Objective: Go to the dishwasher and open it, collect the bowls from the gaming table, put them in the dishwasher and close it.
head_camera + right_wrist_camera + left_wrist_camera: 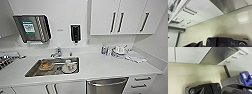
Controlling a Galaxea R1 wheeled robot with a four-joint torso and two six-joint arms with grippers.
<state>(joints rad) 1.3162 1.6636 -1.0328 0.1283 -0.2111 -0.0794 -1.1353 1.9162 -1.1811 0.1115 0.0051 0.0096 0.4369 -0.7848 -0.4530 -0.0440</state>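
The robot faces a white counter (100, 66) with a sink (53, 67) at left. The dishwasher (107, 85) sits shut under the counter's near edge, right of centre. The opening step is in hand; next, I judge, an arm must reach its handle (107, 82). Neither gripper's state can be told.

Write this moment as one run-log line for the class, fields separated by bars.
place: kitchen counter | dishwasher: closed, under counter | sink: dishes inside | arms: not touching dishwasher

Brushed steel dishwasher (107, 85), white cabinets (120, 16), white counter (100, 66), orange dish (45, 65)
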